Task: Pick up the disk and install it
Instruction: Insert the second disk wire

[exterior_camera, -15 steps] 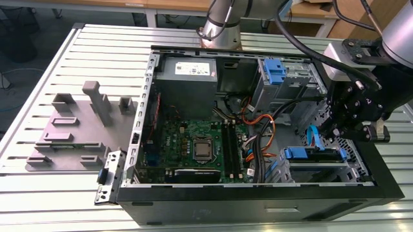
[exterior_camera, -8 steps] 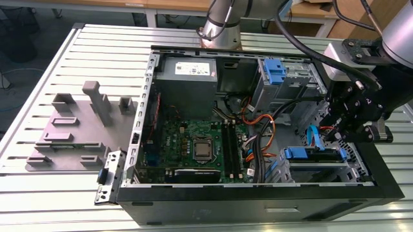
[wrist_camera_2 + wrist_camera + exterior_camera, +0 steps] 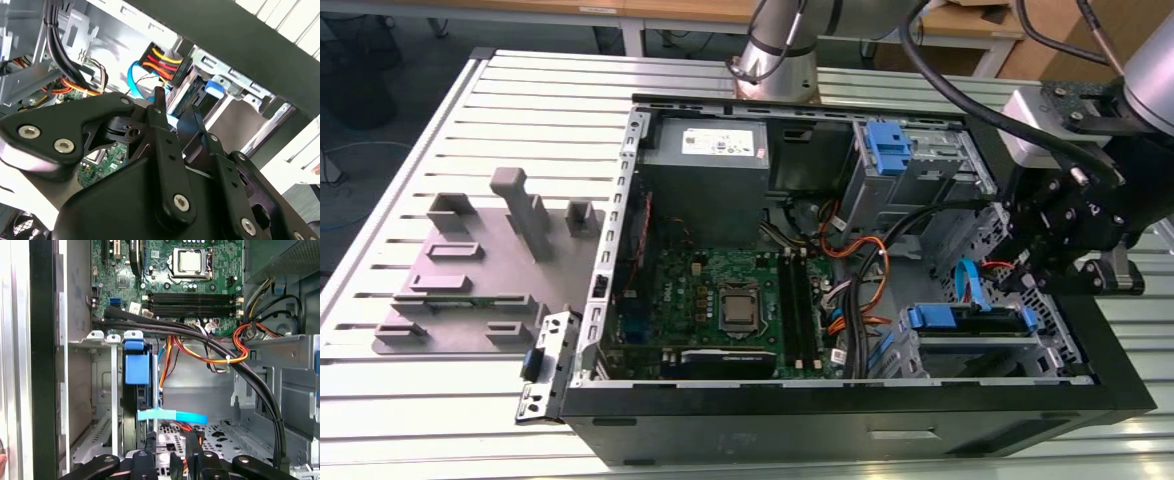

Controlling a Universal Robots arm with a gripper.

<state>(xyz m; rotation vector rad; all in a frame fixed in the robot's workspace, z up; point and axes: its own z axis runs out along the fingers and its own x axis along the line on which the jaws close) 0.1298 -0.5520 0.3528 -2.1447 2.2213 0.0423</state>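
Note:
The disk [image 3: 967, 320] sits edge-on in the lower drive bay at the front corner of the open computer case [image 3: 854, 405], its blue rail tab [image 3: 136, 369] facing out. Its silver body and blue tab [image 3: 212, 87] also show in the second wrist view. My gripper [image 3: 1027, 280] hangs inside the case just beside that bay, on the exterior view's right. Its black fingers [image 3: 162, 125] stand close together with nothing between them, a short way off the disk. In the first wrist view the gripper [image 3: 184, 460] is below the bay opening.
A light blue flat cable [image 3: 172, 416] crosses right in front of the fingers. Black and orange cable bundles [image 3: 220, 347] run over the bay frame. A second blue bracket [image 3: 887, 150] sits in the upper bay beside the grey power supply [image 3: 707, 150]. Motherboard [image 3: 727, 300] covers part of the case floor.

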